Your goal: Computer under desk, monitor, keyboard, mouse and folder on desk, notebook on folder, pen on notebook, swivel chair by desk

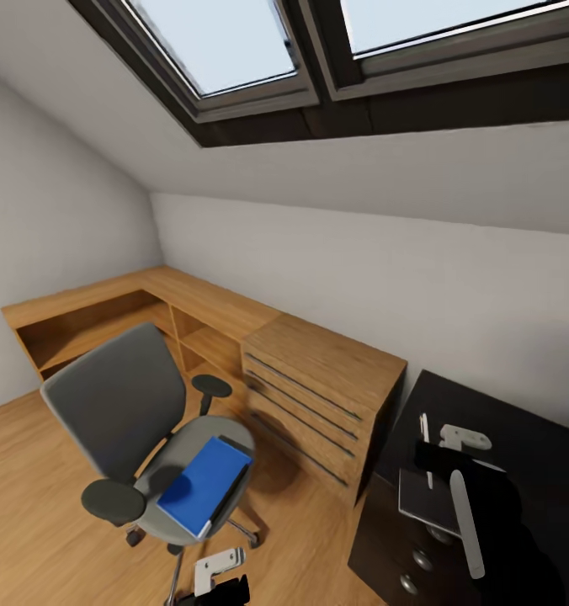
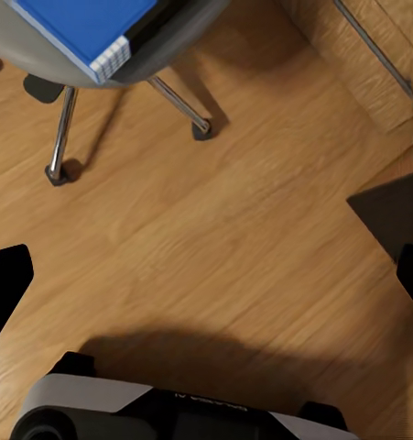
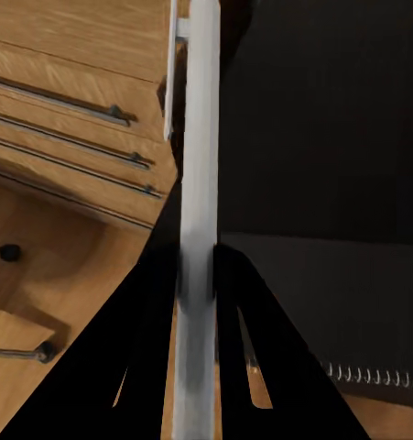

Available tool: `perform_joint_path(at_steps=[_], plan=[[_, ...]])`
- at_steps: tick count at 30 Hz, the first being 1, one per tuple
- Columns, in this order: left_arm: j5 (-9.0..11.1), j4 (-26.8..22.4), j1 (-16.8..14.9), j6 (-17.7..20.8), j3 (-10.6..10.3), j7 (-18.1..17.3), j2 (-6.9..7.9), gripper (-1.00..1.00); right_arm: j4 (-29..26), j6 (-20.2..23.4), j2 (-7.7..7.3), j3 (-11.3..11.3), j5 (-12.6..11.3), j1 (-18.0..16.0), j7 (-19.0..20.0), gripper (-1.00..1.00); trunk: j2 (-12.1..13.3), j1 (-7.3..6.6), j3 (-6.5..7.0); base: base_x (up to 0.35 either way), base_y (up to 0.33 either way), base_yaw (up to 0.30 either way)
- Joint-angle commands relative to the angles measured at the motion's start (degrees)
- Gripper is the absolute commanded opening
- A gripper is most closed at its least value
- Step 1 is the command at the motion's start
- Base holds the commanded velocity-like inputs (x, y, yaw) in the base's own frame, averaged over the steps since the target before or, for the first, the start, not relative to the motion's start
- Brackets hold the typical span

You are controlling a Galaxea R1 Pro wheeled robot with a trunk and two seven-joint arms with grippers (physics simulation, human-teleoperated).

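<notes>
Over the black desk (image 1: 520,438) at its near corner, the right gripper (image 3: 199,275) has its fingers pinched on the slim white pen (image 1: 467,522), held above the dark notebook (image 1: 428,498), which lies flat on the desk; the blue folder (image 1: 204,485) sits on the swivel chair (image 1: 116,412) seat, well apart. Risk, as judged: the long pen, gripped partway along, may pivot or slip, then roll off the desk edge beside the wooden chest (image 1: 322,396). Left gripper (image 1: 221,581) hangs low near the chair base over the floor (image 2: 215,229); its fingers stand wide open, empty.

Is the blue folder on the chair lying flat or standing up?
Lying flat: the folder rests cover-up on the swivel chair seat.
</notes>
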Motion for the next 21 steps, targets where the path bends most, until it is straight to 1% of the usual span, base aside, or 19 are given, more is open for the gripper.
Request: perform_joint_path(at_steps=[1,4,11,16,21], plan=[[0.36,-0.12,0.0,0.15,-0.02,0.37,0.01,1.0,-0.04,0.08,0.04,-0.03,-0.05,-0.07,-0.13,-1.0,-0.1,0.03,-0.08,0.0,0.0,-0.287],[0.35,-0.12,0.0,0.14,-0.02,0.37,0.01,1.0,-0.02,-1.34,0.01,-0.04,0.06,-0.07,-0.21,-1.0,-0.1,0.03,-0.01,0.0,0.0,-0.288],[0.35,-0.12,-0.01,0.14,0.06,0.37,0.01,1.0,0.41,-1.81,-0.11,-0.1,0.18,-0.07,-0.29,-1.0,-0.1,0.03,0.13,0.0,0.0,-0.287],[0.36,-0.12,-0.02,0.14,0.07,0.37,0.01,1.0,1.41,-1.9,-1.08,-0.06,0.14,-0.07,-0.31,-1.0,-0.1,0.03,0.23,0.0,0.0,-0.288],[0.35,-0.12,0.0,0.14,0.07,0.37,0.01,1.0,1.89,-2.18,-1.38,-0.04,0.14,-0.07,-0.31,-1.0,-0.1,0.03,0.28,0.0,0.0,-0.291]])
